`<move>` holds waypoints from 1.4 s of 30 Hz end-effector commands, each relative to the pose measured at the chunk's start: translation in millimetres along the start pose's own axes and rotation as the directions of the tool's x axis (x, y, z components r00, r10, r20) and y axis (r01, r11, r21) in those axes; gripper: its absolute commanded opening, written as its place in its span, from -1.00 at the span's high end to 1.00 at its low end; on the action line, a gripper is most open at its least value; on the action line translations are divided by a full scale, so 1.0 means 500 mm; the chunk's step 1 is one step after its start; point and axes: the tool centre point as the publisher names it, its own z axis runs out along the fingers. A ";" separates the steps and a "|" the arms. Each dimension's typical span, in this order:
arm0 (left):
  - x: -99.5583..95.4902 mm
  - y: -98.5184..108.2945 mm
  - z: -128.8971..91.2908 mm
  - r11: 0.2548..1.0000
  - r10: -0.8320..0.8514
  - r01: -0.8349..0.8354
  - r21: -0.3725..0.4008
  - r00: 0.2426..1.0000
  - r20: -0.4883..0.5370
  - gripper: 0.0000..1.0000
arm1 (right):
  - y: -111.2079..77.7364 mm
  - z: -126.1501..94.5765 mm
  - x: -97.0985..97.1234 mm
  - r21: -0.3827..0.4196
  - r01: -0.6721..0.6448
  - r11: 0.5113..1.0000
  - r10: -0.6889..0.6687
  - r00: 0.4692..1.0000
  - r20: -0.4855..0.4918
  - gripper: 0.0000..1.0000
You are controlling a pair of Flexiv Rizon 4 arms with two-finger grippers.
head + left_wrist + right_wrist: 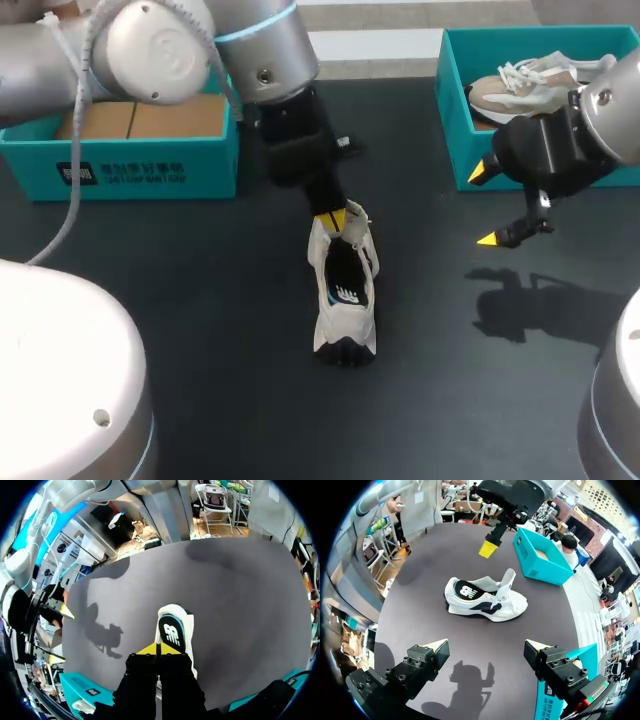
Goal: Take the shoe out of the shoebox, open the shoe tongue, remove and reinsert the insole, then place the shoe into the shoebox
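A white shoe [345, 300] with a black insole lies in the middle of the dark table, heel toward me and its tongue [509, 580] standing up. My left gripper [335, 218] hangs just above the tongue end, its yellow tips pressed together and shut. In the right wrist view these tips clear the tongue, with nothing between them. In the left wrist view the left gripper [158, 649] looks down on the shoe [174, 630]. My right gripper [485, 205] hovers open to the shoe's right, in front of a teal shoebox [455, 120]. Its fingers [436, 650] are spread wide and empty.
The teal shoebox at the back right holds a beige shoe [530, 85]. A second teal box [130, 160] with a brown cardboard inside stands at the back left, partly under my left arm. Bare table lies around the white shoe.
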 end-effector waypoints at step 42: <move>0.051 0.027 0.215 0.993 -0.110 0.085 -0.086 0.934 -0.340 1.00 | 0.000 0.002 0.000 0.003 0.000 1.000 0.000 1.000 0.001 -1.00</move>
